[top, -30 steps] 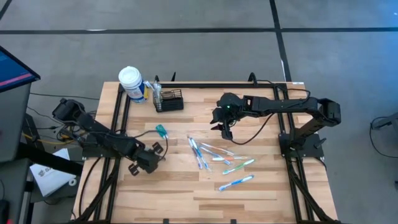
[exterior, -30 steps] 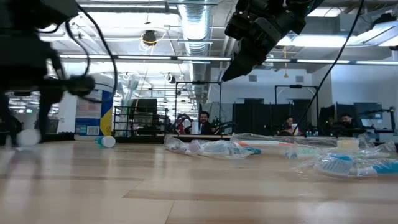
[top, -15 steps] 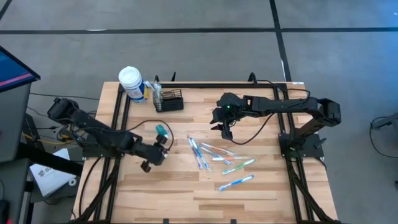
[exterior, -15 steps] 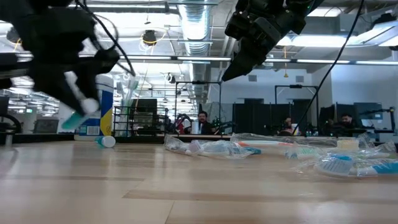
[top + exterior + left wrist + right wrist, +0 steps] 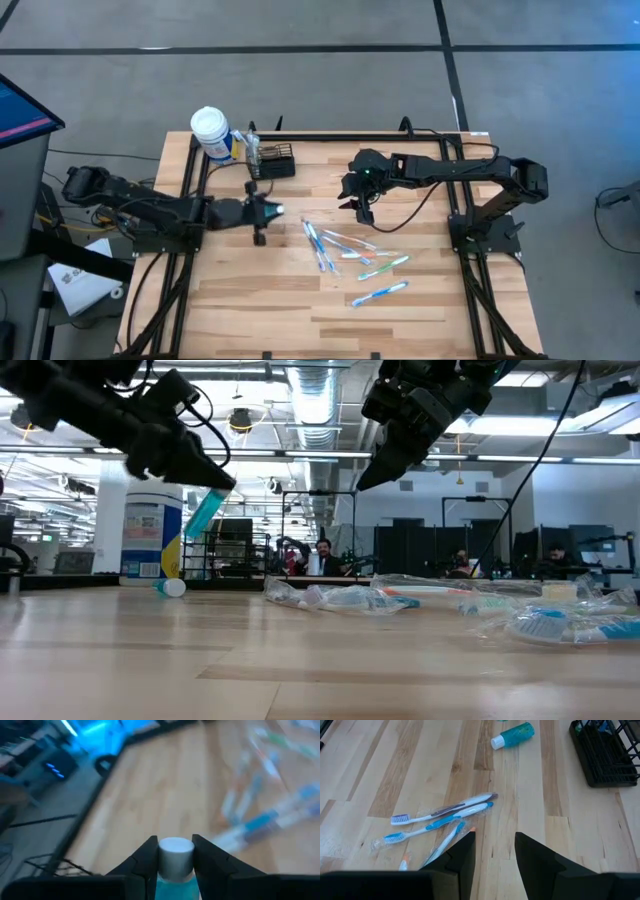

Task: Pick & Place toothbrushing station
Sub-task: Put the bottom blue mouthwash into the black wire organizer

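1. High view: the wire caddy [image 5: 272, 160] is seen at the desk's [image 5: 300, 300] far edge, beside a white-capped bottle [image 5: 211, 133].
2. A small teal tube [image 5: 205, 512] is held in the left tool [image 5: 268, 210], lifted near the caddy.
3. Wrapped toothbrushes [image 5: 355, 255] are left unplaced; the right tool [image 5: 357, 205] is held parted and empty.

Left arm stretched low across the table from its left edge toward the middle, left gripper [image 5: 266, 210] raised off the surface, fingers [image 5: 145, 860] clamped on a small teal bottle [image 5: 175, 865] with a white cap. Right arm reaching in from the right edge, elbow bent, right gripper [image 5: 361, 207] hovering above the table, fingers [image 5: 462, 852] parted, nothing between them.
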